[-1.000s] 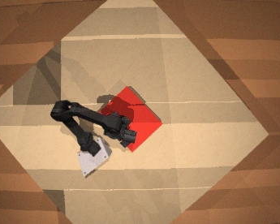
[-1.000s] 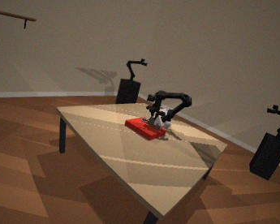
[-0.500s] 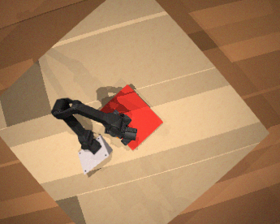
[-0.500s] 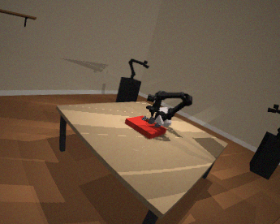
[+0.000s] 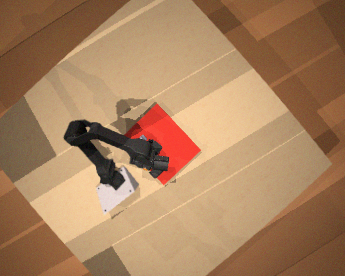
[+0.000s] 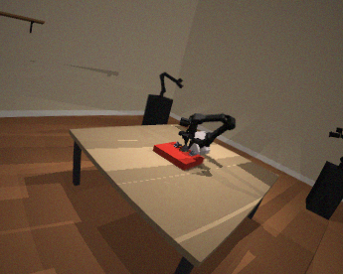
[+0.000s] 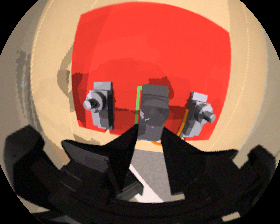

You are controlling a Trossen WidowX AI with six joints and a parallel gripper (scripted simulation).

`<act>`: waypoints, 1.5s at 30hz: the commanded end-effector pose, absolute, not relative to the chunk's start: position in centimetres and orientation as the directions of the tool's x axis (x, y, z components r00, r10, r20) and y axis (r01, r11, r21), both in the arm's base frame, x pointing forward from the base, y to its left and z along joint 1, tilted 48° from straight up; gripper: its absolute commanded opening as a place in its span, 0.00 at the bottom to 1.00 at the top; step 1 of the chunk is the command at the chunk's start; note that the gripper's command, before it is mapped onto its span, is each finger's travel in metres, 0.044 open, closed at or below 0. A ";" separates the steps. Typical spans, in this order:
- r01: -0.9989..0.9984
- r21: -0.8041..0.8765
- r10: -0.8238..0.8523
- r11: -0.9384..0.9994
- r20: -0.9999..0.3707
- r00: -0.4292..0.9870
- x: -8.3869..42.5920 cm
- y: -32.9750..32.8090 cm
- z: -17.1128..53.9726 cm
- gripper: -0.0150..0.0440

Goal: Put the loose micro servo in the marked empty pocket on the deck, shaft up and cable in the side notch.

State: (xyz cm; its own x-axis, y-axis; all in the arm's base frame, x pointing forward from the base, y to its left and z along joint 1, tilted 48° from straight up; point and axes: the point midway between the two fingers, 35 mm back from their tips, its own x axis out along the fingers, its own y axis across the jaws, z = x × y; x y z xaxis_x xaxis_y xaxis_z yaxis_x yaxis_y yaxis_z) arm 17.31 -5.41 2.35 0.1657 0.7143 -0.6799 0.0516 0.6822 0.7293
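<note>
The red deck (image 5: 180, 142) (image 6: 186, 162) (image 7: 151, 40) lies on the table. In the wrist view, my gripper (image 7: 149, 128) is shut on the grey micro servo (image 7: 154, 107), over the near middle of the deck. The green pocket marking (image 7: 138, 105) shows along the servo's left side. The servo hides most of the marking and the pocket. An orange cable (image 7: 184, 124) shows to the right, and a bit of orange also shows under the held servo. Whether the ears touch the deck, and whether the cable lies in the notch, cannot be told. The arm hides the fingertips in the top view.
One mounted grey servo (image 7: 102, 106) stands left of the held one and another mounted servo (image 7: 197, 117) stands right of it, both close to the fingers. The arm's pale base plate (image 5: 113, 196) is beside the deck on the wooden table (image 5: 228, 125) (image 6: 197, 213).
</note>
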 end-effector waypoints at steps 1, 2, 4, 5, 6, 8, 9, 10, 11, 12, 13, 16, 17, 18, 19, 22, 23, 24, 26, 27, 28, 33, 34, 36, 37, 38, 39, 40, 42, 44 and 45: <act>0.056 0.731 0.714 0.681 -0.679 0.170 17.4 -5.2 2.1 0.25; 0.056 0.731 0.715 0.680 -0.679 0.170 17.4 -5.1 2.0 0.25; 0.056 0.731 0.715 0.680 -0.679 0.170 17.5 -4.9 1.9 0.25; 0.056 0.731 0.715 0.680 -0.679 0.170 17.5 -4.9 1.8 0.25; 0.056 0.731 0.715 0.680 -0.679 0.170 17.5 -4.8 1.7 0.25; 0.056 0.731 0.715 0.680 -0.678 0.170 17.5 -4.6 1.6 0.25; 0.056 0.731 0.715 0.680 -0.678 0.170 17.6 -4.6 1.5 0.25; 0.056 0.731 0.715 0.680 -0.678 0.170 17.6 -4.5 1.5 0.25; 0.056 0.731 0.715 0.680 -0.678 0.170 17.6 -4.4 1.4 0.25; 0.056 0.731 0.715 0.680 -0.678 0.170 17.6 -4.4 1.3 0.25; 0.056 0.731 0.715 0.680 -0.678 0.170 17.6 -4.3 1.3 0.25; 0.056 0.731 0.715 0.680 -0.678 0.170 17.5 -4.4 1.4 0.34; 0.056 0.731 0.715 0.680 -0.678 0.170 17.5 -4.4 1.4 0.39; 0.056 0.731 0.715 0.680 -0.678 0.170 17.5 -4.4 1.4 0.43; 0.056 0.731 0.715 0.680 -0.678 0.170 17.5 -4.4 1.4 0.48; 0.056 0.731 0.715 0.680 -0.678 0.170 17.5 -4.4 1.4 0.57; 0.056 0.731 0.715 0.680 -0.679 0.170 17.5 -4.5 1.5 0.57; 0.056 0.730 0.714 0.681 -0.679 0.170 17.5 -4.8 1.8 0.57; 0.057 0.730 0.714 0.681 -0.680 0.170 17.2 -5.8 2.7 0.57; 0.057 0.730 0.714 0.681 -0.680 0.170 17.0 -6.3 3.2 0.57; 0.057 0.730 0.714 0.681 -0.679 0.170 16.8 -6.7 3.7 0.57; 0.063 0.730 0.712 0.680 -0.679 0.178 17.1 -6.8 3.6 0.62; 0.063 0.730 0.712 0.681 -0.679 0.178 17.4 -7.0 3.7 0.66; 0.062 0.730 0.712 0.681 -0.679 0.177 18.2 -7.7 4.2 0.75; 0.062 0.729 0.712 0.681 -0.680 0.177 18.8 -8.2 4.5 0.79; 0.061 0.729 0.712 0.682 -0.680 0.177 19.5 -8.7 4.9 0.84; 0.060 0.729 0.712 0.682 -0.680 0.176 20.2 -9.3 5.3 0.88; 0.060 0.728 0.711 0.682 -0.681 0.176 21.0 -9.9 5.7 0.93; 0.058 0.728 0.711 0.683 -0.681 0.175 22.6 -11.0 6.6 1.00; 0.057 0.728 0.712 0.683 -0.681 0.174 24.1 -11.9 7.5 1.00; 0.056 0.728 0.712 0.683 -0.681 0.174 24.9 -12.3 7.9 1.00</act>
